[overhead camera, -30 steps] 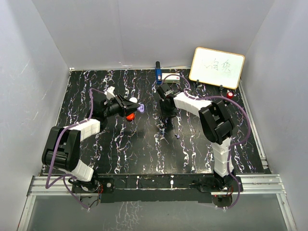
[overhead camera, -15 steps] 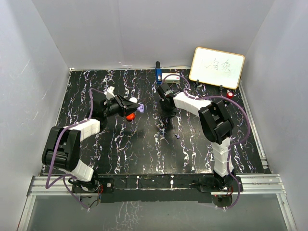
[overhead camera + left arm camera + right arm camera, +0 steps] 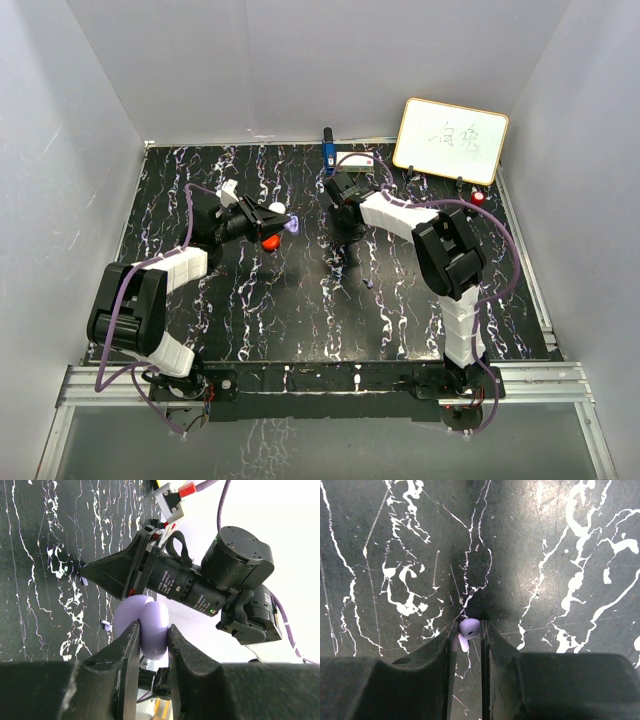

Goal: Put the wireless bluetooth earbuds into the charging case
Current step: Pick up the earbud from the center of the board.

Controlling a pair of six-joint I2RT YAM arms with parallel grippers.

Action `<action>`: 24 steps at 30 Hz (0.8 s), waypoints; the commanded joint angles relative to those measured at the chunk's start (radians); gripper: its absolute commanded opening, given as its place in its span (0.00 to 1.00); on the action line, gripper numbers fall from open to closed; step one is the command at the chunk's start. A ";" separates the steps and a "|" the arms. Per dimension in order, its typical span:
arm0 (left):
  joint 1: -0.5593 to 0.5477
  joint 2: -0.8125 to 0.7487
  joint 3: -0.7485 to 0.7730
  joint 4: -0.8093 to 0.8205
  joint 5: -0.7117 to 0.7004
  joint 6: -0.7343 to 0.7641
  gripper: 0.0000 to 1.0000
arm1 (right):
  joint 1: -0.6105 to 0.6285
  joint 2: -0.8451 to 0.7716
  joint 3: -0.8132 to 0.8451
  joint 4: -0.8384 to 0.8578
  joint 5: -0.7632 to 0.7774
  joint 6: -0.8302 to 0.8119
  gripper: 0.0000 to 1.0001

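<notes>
charging case: between left gripper fingers | earbud: between right gripper fingers | whiteboard: back right of table

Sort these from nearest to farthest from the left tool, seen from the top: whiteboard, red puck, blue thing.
1. Red puck, just beside the left tool.
2. Blue thing, at the table's back edge, middle.
3. Whiteboard, back right corner.

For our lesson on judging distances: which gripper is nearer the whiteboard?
Right. The right gripper, shut on a purple earbud, sits left of the whiteboard and a little in front of it. The left gripper, holding the purple case, is farther left.
</notes>
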 commanded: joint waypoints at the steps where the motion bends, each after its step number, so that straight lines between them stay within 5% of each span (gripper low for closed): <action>1: 0.006 -0.032 0.002 0.010 0.026 0.006 0.00 | 0.004 -0.100 -0.027 0.117 -0.007 0.004 0.03; 24: 0.007 -0.031 0.014 -0.005 0.022 0.013 0.00 | 0.002 -0.231 -0.125 0.283 -0.001 0.001 0.00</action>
